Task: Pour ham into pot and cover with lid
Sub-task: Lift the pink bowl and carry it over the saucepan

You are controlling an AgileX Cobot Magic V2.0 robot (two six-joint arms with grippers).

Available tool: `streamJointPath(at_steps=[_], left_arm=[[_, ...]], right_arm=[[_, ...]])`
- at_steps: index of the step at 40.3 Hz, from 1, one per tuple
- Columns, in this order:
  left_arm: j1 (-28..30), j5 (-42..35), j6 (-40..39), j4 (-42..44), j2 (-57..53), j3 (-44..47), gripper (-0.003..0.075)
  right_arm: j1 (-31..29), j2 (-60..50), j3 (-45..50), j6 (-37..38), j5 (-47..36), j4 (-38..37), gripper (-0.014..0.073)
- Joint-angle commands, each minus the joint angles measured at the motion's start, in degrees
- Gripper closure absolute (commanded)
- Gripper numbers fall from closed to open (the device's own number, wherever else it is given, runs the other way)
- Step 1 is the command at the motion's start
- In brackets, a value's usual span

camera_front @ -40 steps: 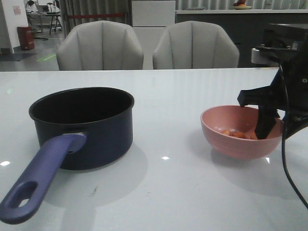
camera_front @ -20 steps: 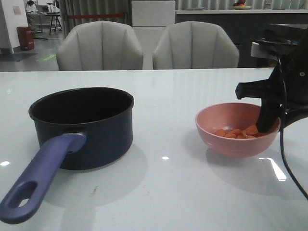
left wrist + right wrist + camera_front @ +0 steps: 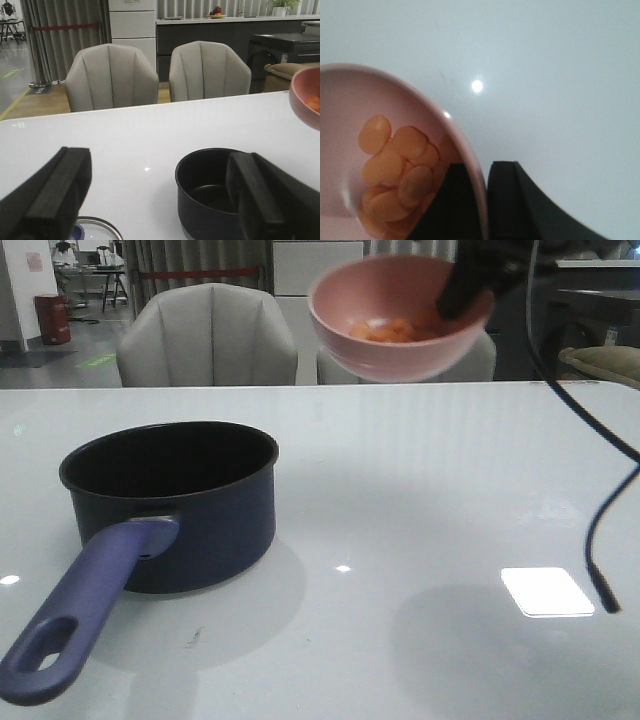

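The pink bowl hangs high over the table, right of the pot, tilted a little toward the camera. Orange ham slices lie in it; the right wrist view shows the ham heaped inside the bowl. My right gripper is shut on the bowl's rim, one finger inside, one outside. The navy pot stands at the left with its purple handle toward the front; its black inside is bare. My left gripper is open, above the table beside the pot. The glass lid's rim shows below it.
Two grey chairs stand behind the table's far edge. A black cable hangs from the right arm down to the table at the right. A bright light patch lies on the tabletop there.
My right gripper has lifted the bowl off the table, up and to the left toward the pot. The pot has not moved.
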Motion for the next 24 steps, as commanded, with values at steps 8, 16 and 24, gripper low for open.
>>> streamJointPath(at_steps=[8,16,24], left_arm=[[-0.36,-4.3,-0.2,-0.26,0.78,-1.48,0.0135],[-0.36,-4.3,-0.2,-0.26,0.78,-1.48,0.0135],[-0.36,-4.3,-0.2,-0.26,0.78,-1.48,0.0135]], right_arm=[[8.83,-0.69,-2.36,-4.92,-21.84,-0.11,0.0445],[12.38,3.88,-2.36,-5.07,-34.11,-3.86,0.0445],[15.21,9.31,-2.36,-5.32,-43.15,-11.84,0.0445]])
